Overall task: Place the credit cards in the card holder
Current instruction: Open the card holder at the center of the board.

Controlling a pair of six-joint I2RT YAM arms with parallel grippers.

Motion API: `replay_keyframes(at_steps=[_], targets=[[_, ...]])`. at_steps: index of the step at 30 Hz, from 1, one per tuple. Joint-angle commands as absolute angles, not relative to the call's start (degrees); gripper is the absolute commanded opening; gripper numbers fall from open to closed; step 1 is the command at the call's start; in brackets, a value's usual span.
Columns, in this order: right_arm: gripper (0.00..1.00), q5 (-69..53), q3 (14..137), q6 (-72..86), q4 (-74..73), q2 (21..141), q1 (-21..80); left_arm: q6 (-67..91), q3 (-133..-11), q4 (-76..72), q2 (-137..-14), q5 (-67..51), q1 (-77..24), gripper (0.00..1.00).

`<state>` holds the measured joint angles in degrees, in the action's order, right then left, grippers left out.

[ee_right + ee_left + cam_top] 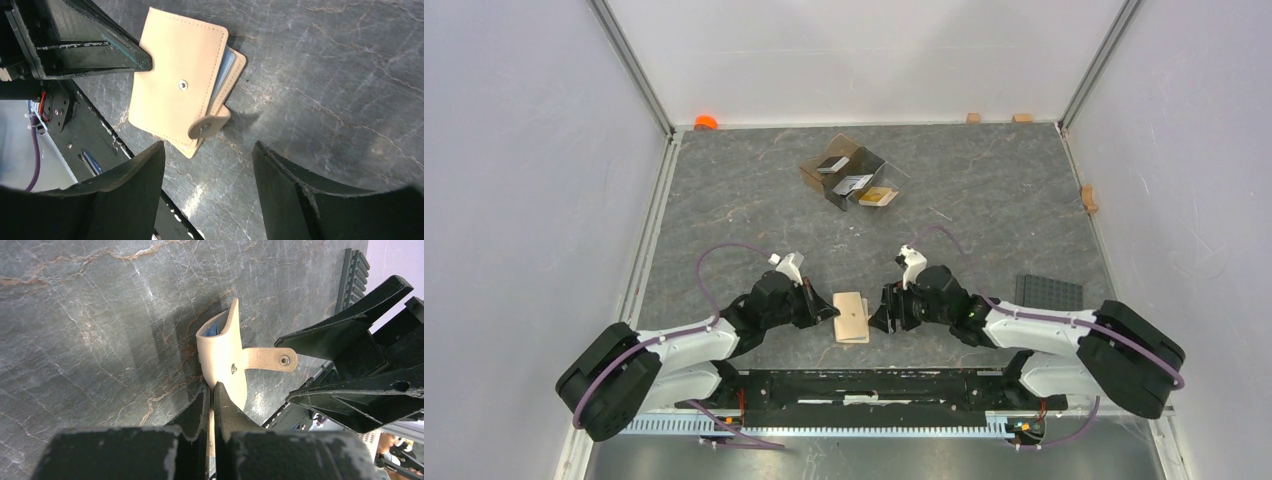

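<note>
Grey marble bench [984, 220] carries the card holder [852, 316] at the near middle. Your left tool [212, 390] pinches its left edge, likely to steady it, while your right tool [207, 150], jaws apart, stands beside the snap tab [207, 125].

In the left wrist view, the left end effector [210, 402] is covering the near edge of the card holder [222, 355], whose cover is hiding all but a sliver of blue inside. From above, the credit cards [854, 184] in the clear box [864, 157] are showing too small to count.
</note>
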<state>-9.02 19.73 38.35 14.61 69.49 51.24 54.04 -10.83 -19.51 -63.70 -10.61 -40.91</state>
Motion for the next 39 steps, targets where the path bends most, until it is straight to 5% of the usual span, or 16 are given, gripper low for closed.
replay_keyframes(at_steps=[1,5,11,15,18,22,39], targets=[[0.68,-6.24,24.04,37.59,18.29,73.34,52.70,55.46,-9.93,-22.14,-63.93,-9.47,-41.07,0.05],[0.59,-3.85,25.65,37.16,18.59,76.83,53.35,55.40,-9.59,-22.17,-63.92,-9.38,-41.04,0.05],[0.19,-2.53,27.20,36.78,16.80,78.91,53.53,55.38,-9.47,-21.59,-63.64,-9.10,-41.05,0.09],[0.00,-1.63,28.21,35.77,13.50,75.74,53.53,53.36,-11.40,-16.62,-62.48,-7.69,-41.05,0.42],[0.00,-1.49,29.48,34.79,9.88,72.28,53.54,50.44,-14.24,-9.65,-60.47,-5.68,-41.04,0.71],[0.00,-1.29,30.31,33.83,5.95,67.77,53.62,48.43,-17.81,-4.14,-57.59,-6.95,-41.04,0.88],[0.00,-0.35,31.90,33.08,2.04,61.95,55.77,47.14,-25.70,-4.96,-65.85,-10.73,-47.07,0.99]])
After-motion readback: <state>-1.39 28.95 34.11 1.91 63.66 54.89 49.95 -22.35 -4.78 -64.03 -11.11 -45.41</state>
